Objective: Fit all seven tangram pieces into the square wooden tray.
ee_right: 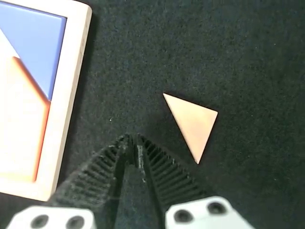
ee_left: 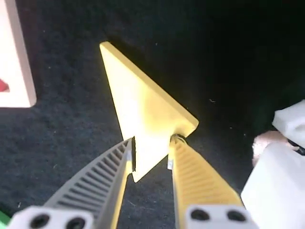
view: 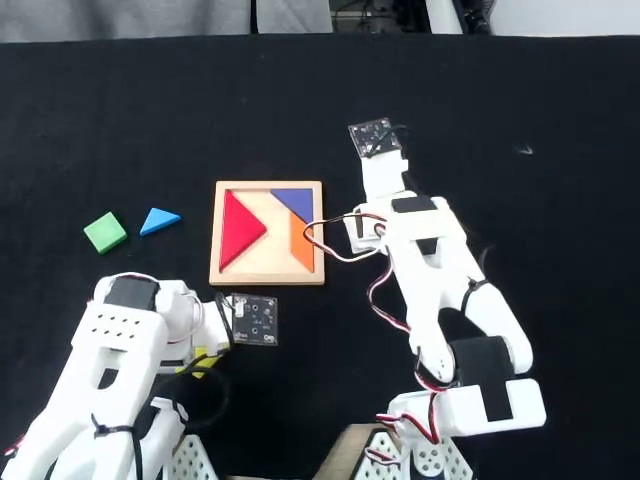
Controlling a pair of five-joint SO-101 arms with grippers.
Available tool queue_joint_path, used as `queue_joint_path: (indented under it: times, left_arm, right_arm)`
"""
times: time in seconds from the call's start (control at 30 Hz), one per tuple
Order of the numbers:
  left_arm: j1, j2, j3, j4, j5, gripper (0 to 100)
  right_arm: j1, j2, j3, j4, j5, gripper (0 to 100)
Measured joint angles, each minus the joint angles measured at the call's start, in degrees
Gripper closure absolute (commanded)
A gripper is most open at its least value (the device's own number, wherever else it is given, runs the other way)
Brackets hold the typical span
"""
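The square wooden tray [view: 268, 278] lies mid-table holding a red triangle [view: 240, 228], a blue triangle [view: 294, 201] and an orange piece [view: 302, 246]. My left gripper [ee_left: 151, 155] is shut on a corner of the large yellow triangle [ee_left: 143, 112], which is held just above the black cloth beside a tray corner [ee_left: 19, 71]. My right gripper [ee_right: 132, 140] is shut with nothing in it, just off the tray's right rim [ee_right: 66, 95]. A small pink triangle [ee_right: 193, 123] lies on the cloth a little beyond its fingertips. A green square [view: 105, 232] and a small blue triangle [view: 160, 220] rest left of the tray.
Black cloth covers the whole table. The left arm [view: 120, 350] stands at the front left, the right arm [view: 440, 290] to the right of the tray, with cables looping beside it. Open cloth stretches behind the tray and to the far right.
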Motion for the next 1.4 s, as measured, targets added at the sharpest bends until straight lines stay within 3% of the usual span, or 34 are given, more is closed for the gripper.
queue_joint_path:
  times: [0.1,0.27,0.4,0.63,0.73,1.03,1.23,1.4]
  left_arm:
    - [0.4,-0.4,0.0,0.0,0.0,84]
    - [0.4,-0.4,-1.8,-0.4,2.1,71]
    - [0.4,-0.4,-5.7,-0.5,7.9,71]
    - [3.5,-0.4,-6.2,10.1,7.4,71]
    - [4.0,-0.4,-4.6,7.9,8.5,71]
    - [4.0,-0.4,5.3,-8.6,14.4,71]
    - [3.1,-0.4,8.2,-13.5,14.4,71]
    - [-0.2,-0.4,9.1,-14.3,9.8,71]
  right_arm:
    - [0.0,0.0,0.0,0.0,0.0,98.7]
    - [0.0,0.0,0.0,0.0,0.0,98.7]
    - [0.0,0.0,0.0,0.0,0.0,98.7]
    - [0.0,0.0,0.0,0.0,0.0,98.7]
    - [0.0,0.0,0.0,0.0,0.0,98.7]
    - [0.0,0.0,0.0,0.0,0.0,98.7]
    - [0.0,0.0,0.0,0.0,0.0,98.7]
    - [0.0,0.0,0.0,0.0,0.0,98.7]
